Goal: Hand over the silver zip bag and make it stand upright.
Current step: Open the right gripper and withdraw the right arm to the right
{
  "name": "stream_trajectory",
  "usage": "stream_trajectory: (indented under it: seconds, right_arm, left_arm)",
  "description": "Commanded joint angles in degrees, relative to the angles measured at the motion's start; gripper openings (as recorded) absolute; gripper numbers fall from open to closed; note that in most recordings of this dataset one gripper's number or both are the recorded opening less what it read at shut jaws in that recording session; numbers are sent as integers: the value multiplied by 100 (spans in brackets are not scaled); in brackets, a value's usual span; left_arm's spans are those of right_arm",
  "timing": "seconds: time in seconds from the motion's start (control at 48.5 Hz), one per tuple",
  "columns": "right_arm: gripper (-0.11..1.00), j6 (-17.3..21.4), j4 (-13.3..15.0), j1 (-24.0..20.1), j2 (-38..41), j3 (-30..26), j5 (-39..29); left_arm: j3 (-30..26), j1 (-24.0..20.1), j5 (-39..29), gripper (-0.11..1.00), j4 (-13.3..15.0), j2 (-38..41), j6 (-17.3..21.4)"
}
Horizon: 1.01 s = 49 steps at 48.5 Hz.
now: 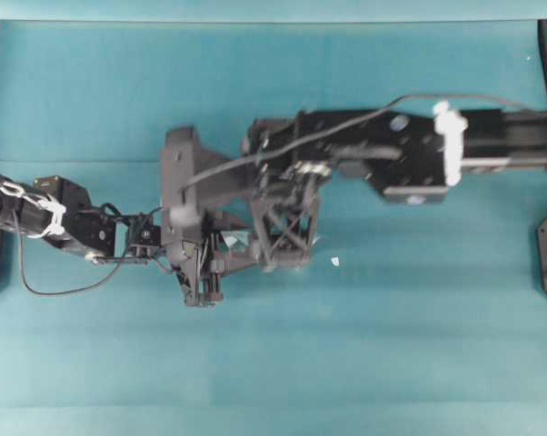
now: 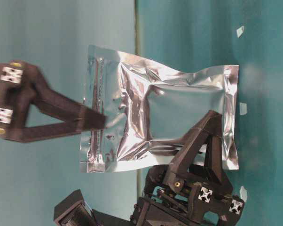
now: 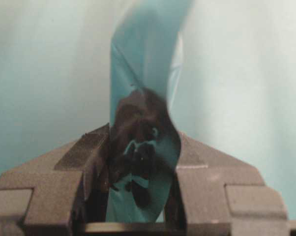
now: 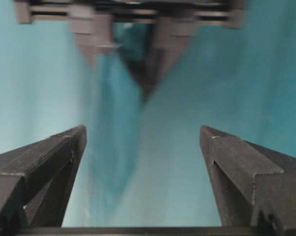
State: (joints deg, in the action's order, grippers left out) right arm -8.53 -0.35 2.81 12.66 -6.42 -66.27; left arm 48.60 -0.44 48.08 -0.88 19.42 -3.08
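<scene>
Silver foil catches the light in the table-level view, which is turned on its side: the silver zip bag (image 2: 160, 110) hangs clear of the teal worktop (image 1: 392, 318), between the 2 arms. Its long axis runs across that picture, the zip band at the picture's left and the sealed end at the right. The left claw (image 3: 143, 167) is clamped on the bag's edge, the foil standing edge-on between its 2 fingers. The right claw (image 4: 143, 142) is spread wide with the bag's zip end between its fingers, not gripped. From overhead the arms hide nearly all of the bag.
</scene>
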Motion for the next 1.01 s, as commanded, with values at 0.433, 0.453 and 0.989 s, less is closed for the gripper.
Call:
stream_trajectory:
  seconds: [0.433, 0.453, 0.989]
  right_arm:
    - [97, 501, 9, -62, -1037, 237, 35]
    - [97, 527, 9, -62, -1099, 264, 44]
    - [97, 1081, 0, -255, -2505, 1916, 1688]
  left_arm:
    - [-18, 18, 0, 23, -9, -53, 9]
    - [-9, 26, 0, 23, -9, -53, 9]
    - [9, 18, -35, 23, -18, -70, 18]
